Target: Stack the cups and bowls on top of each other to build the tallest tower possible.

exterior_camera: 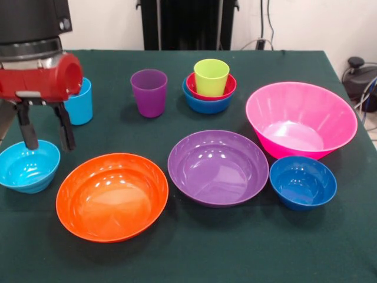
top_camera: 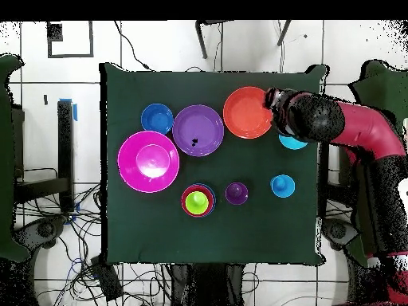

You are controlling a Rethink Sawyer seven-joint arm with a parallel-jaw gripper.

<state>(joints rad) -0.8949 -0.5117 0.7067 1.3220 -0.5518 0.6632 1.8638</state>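
My gripper hangs open and empty at the left, its fingertips high above the table near the edge of the orange bowl. Behind it the light blue cup stands upright, partly hidden by the red wrist. The purple cup stands alone. The tower is a blue bowl holding a red bowl, with the lime green cup upright on top. In the overhead view the arm covers most of the cyan bowl.
The wide orange bowl and the wide purple bowl sit side by side near the front. The big pink bowl is at the right, with a small dark blue bowl in front of it.
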